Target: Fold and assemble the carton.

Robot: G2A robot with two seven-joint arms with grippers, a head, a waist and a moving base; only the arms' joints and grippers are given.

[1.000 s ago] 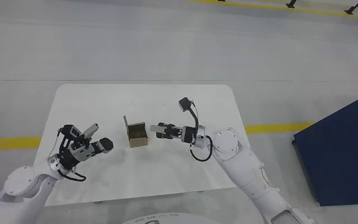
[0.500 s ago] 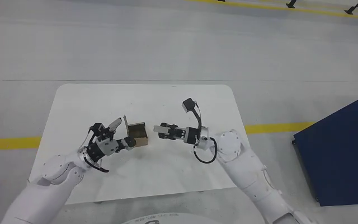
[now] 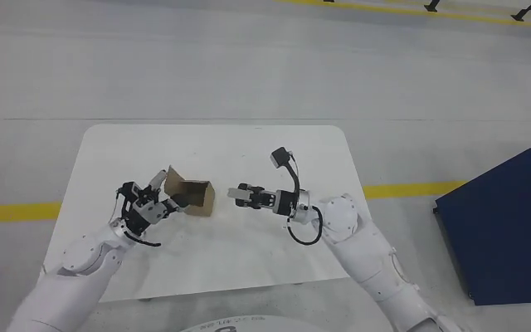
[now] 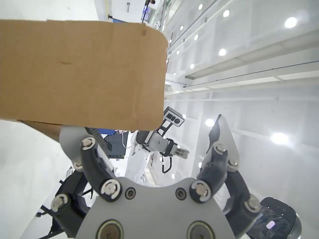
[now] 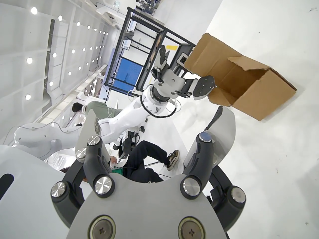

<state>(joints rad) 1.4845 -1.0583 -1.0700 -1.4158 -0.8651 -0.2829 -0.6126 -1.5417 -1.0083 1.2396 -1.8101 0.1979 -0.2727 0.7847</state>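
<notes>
The carton (image 3: 192, 196) has tipped over toward my left gripper (image 3: 164, 192) and lies tilted on the table (image 3: 249, 149); my left fingers are spread apart, one pad (image 5: 203, 87) touching its flap; my right gripper (image 3: 236, 192) is open, near its other side.

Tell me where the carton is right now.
In the top view the carton lies on the table, just left of its middle, between the tools: the left tool close against it, the right tool apart on the other side.
</notes>
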